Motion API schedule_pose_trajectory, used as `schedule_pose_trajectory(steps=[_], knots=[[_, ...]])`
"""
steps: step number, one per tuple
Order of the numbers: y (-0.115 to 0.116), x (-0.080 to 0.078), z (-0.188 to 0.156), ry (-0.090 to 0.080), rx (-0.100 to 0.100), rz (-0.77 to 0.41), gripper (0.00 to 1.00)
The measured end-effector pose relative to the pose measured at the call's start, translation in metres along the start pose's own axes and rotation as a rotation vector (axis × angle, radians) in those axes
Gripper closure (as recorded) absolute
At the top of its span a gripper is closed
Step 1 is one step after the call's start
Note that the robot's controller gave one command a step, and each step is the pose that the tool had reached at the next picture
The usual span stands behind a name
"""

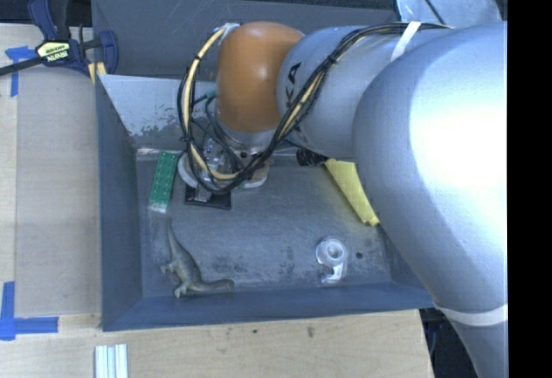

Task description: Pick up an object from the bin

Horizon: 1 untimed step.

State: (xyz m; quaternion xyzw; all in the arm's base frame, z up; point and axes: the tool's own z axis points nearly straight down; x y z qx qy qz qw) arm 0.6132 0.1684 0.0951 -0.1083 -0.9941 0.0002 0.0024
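Low over the far left part of the grey metal bin (116, 221), the gripper (212, 186) hung close to the floor, under the robot's orange wrist cover (250, 74) and its loop of yellow and black cables (191, 96). Those parts hid the tip from us, so we could not tell whether the jaws stood wide or narrow, nor whether anything sat between them.

We judged the main risk to be a close on nothing. The flat green rectangular strip (162, 180) lay just beside the gripper on the view's left, at the foot of the bin's left slope. It was beside the jaws and not between them. Being thin and flat, it would probably give little edge to grip. A descent slightly off could push it up the slope or pin it to the floor instead of catching it. A hard descent could also drive the tip into the metal floor.

A small flat black piece (210, 200) showed directly beneath the tip. We could not tell whether it was a loose thing or part of the tool.

The remaining things lay well apart from the gripper. They were a yellow wedge-shaped block (354, 193) by the arm, a small clear plastic piece (330, 254), and an olive-green lizard-shaped toy (188, 274) near the front wall.
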Motion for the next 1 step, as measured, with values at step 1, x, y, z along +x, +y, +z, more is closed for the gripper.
schedule_pose_trajectory(steps=[1], knots=[[0.0004,-0.0021,-0.0166,-0.008,-0.003,0.000,1.00]])
